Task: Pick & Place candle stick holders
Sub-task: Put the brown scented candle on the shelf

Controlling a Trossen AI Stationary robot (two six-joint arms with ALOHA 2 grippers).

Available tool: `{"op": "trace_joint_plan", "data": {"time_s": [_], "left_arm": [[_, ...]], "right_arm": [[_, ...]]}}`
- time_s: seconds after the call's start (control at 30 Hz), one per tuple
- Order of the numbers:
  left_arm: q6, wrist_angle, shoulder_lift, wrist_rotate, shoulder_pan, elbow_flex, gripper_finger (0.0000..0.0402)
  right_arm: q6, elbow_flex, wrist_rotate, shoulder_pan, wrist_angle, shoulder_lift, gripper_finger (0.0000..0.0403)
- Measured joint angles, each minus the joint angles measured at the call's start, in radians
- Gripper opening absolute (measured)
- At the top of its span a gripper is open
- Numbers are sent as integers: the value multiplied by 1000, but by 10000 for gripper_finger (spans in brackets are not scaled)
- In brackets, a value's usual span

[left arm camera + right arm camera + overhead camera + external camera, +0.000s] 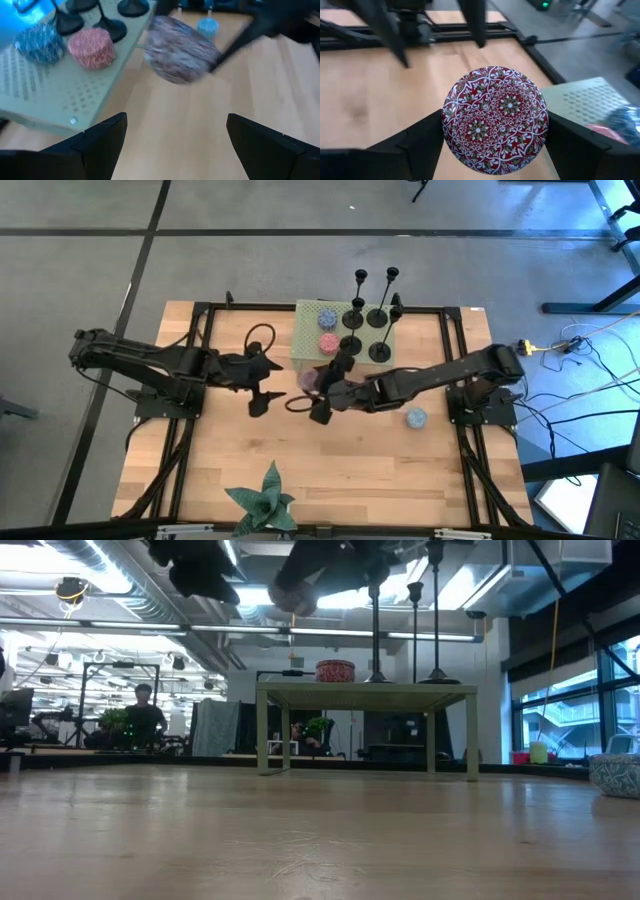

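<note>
The small green stand (345,333) at the far middle of the wooden counter (200,470) serves as the landmark.

Left of the stand, the left hand (262,385) hangs above the counter with its fingers spread wide and nothing between them.

Just before the stand's near edge, the right hand (322,392) is raised above the counter and closed on a round tin (495,120) with a red patterned lid, gripped at its sides.

On the stand itself, a blue patterned tin (326,319) and a pink tin (327,342) sit on the left half. The black candle stick holders (378,315) stand upright on the right half and along the far edge, stems of differing heights.

Right of the stand and nearer than it, a small blue tin (416,418) rests on the counter.
</note>
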Motion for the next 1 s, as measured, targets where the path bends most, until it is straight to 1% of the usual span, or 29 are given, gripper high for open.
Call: {"op": "trace_joint_plan", "data": {"time_s": [0.07,0.13,0.17,0.23,0.33,0.57,0.8,1.0], "left_arm": [[63,-33,-3,0,-5,0,340],[80,-54,-1,0,-7,0,340],[57,-44,4,0,-7,0,340],[-45,-30,13,-1,-4,0,340],[-187,23,24,13,6,0,340],[-372,174,23,32,32,0,340],[-408,199,28,34,84,0,340],[-429,211,69,81,113,0,340]], "right_arm": [[3,25,25,-4,-25,13,307],[1,29,33,-6,-21,17,307],[-1,29,33,-7,-16,17,307],[-1,29,32,-6,-9,17,307],[-15,29,32,-5,-44,17,307],[-58,29,32,-5,-48,17,307],[-106,29,32,-5,-5,17,307],[-166,28,32,-6,58,17,307]]}}
